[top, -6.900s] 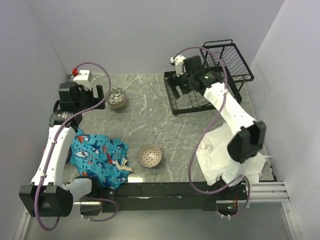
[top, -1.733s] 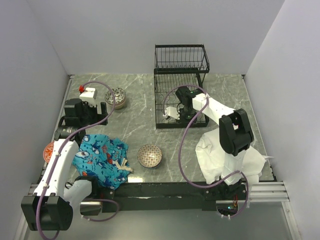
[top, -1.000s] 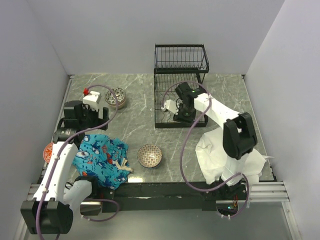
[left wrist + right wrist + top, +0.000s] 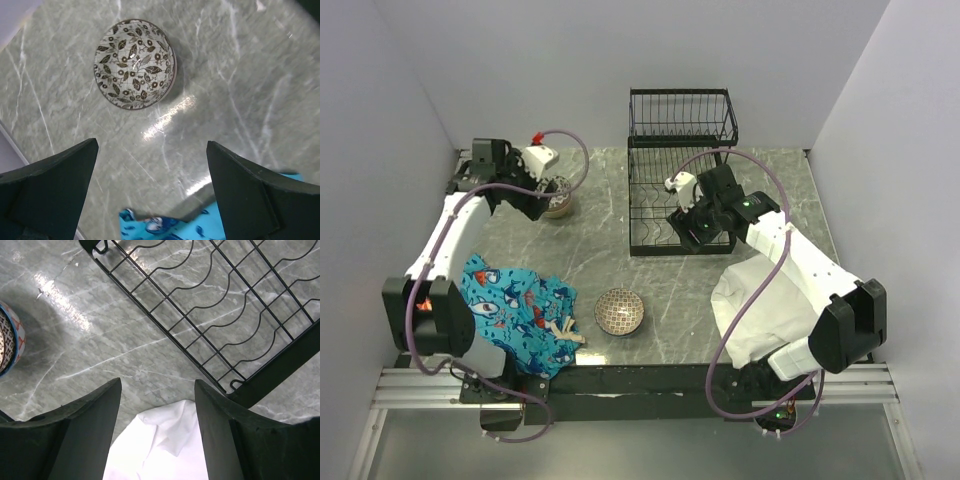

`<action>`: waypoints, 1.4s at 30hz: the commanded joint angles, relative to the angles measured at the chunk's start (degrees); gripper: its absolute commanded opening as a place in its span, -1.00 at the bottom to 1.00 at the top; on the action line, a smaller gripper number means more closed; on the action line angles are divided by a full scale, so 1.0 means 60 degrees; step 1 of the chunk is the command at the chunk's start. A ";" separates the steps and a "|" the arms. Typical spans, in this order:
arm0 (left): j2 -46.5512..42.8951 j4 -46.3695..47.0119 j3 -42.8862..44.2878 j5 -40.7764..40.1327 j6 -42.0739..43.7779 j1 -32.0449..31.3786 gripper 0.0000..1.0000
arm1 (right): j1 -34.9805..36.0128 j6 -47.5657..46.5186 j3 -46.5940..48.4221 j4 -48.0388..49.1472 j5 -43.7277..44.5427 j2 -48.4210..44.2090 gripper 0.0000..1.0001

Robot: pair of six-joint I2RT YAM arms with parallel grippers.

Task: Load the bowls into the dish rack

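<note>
1. The left gripper (image 4: 151,150), jaws spread wide and empty, hangs above a leaf-patterned bowl (image 4: 135,62) at the far left of the table (image 4: 600,240).
2. The right gripper (image 4: 157,390), jaws apart and holding nothing, hovers at the near edge of the dish rack (image 4: 660,200), over a white cloth (image 4: 160,440).
3. A second bowl (image 4: 620,311) sits near the table's front, well apart from the rack.

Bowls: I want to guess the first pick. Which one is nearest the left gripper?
The leaf-patterned bowl at the far left, just ahead of the open left gripper; the other bowl sits by the front edge.
</note>
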 commanded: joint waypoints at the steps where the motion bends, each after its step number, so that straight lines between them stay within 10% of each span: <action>1: 0.0478 0.0962 -0.0155 -0.0194 0.1884 -0.0358 0.96 | 0.0015 0.0127 0.0235 0.0341 0.0032 -0.0423 0.35; 10: 0.2998 0.0087 0.1908 -0.0505 0.2004 -0.0608 0.34 | -0.0073 0.0523 -0.0043 0.0634 0.0120 -0.0701 0.33; 42: 0.4610 0.0262 0.2701 -0.1106 0.1140 -0.1326 0.25 | -0.0336 0.0420 0.0557 0.0561 0.0091 0.0060 0.32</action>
